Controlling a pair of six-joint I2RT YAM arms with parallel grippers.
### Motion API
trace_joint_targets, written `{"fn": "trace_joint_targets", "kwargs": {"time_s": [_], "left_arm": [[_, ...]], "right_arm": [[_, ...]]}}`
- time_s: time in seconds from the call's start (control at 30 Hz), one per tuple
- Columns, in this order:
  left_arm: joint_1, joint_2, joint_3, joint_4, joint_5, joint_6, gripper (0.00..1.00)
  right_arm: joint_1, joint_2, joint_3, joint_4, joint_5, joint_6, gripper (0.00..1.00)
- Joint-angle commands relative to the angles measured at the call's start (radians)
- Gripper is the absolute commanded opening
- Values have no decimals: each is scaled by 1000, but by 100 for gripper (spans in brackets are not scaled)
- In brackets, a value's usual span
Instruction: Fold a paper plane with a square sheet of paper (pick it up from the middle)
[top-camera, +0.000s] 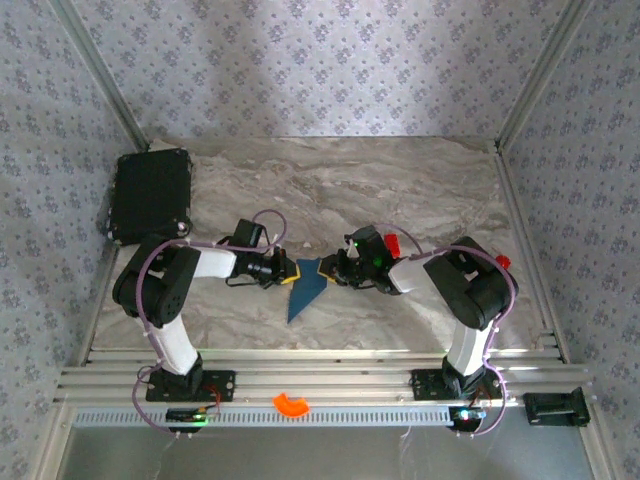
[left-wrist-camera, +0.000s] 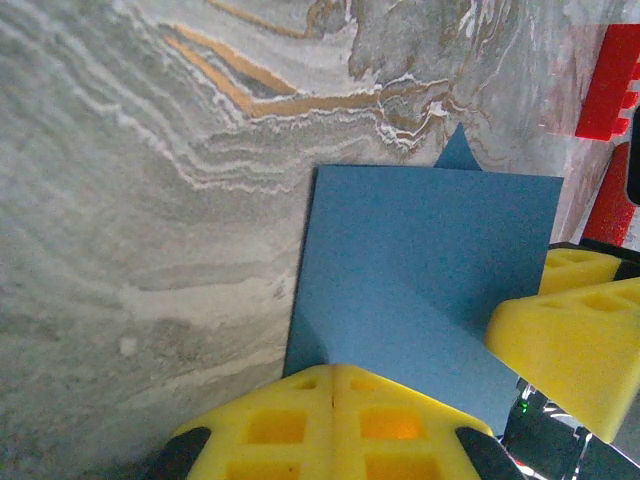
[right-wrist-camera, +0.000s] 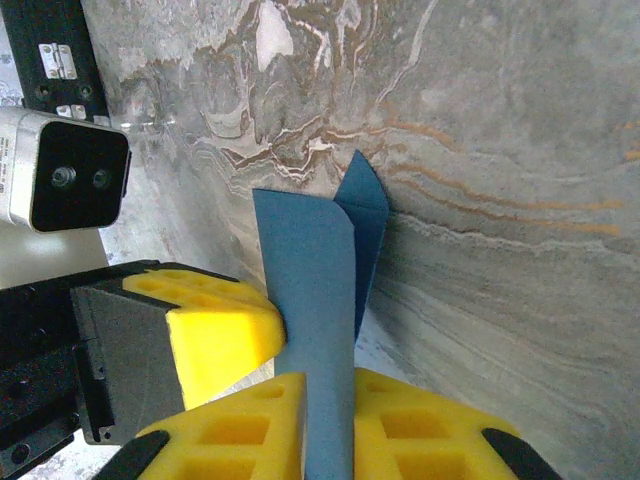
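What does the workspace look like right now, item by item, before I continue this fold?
Surface: marbled table, flat, no spills seen.
Job's things: blue paper, partly folded, pointed, mid-table between the arms.
Clutter: black case in the far left corner; small red block beside the right wrist; orange curved piece on the front rail.
Grippers: left gripper shut on the paper's edge; right gripper part open around a raised flap.
Cables: purple cables loop along both arms, off the paper.
Surroundings: patterned walls, aluminium frame.
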Motion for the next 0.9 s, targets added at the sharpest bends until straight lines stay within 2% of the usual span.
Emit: {"fn": "trace_joint_targets", "kwargs": {"time_s": [0.0, 0.87], "left_arm": [[2, 7, -28, -51, -27, -13, 3], [2, 2, -32, -45, -26, -21, 4]], "right_arm": [[-2, 16, 19, 16, -26, -17, 18], [-2, 16, 33, -17, -38, -34, 15]]}}
